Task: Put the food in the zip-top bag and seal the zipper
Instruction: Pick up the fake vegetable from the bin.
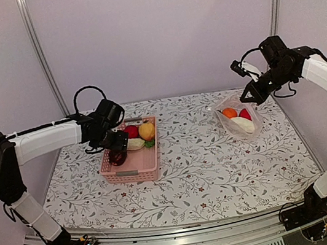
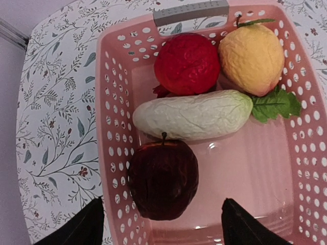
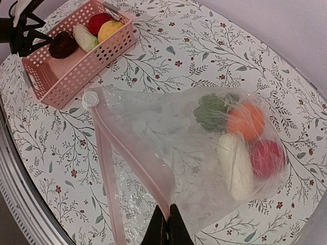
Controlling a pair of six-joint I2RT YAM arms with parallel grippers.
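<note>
Floral tabletop (image 1: 208, 171): pink basket (image 1: 129, 175), clear bag (image 3: 153, 127)

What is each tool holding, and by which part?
The right tool is shut on the bag, pinching its mouth edge at the zipper strip. The left tool is open over the dark fruit in the basket, holding nothing.

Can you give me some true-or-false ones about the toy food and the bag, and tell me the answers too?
1. A yellow fruit lies in the pink basket. True.
2. The zip-top bag is empty. False: it holds an orange piece, a red piece, a white piece and a green piece.
3. The right jaws are shut on the bag's edge. True.
4. The left jaws are gripping the dark purple fruit. False: they stand open over it, holding nothing.
</note>
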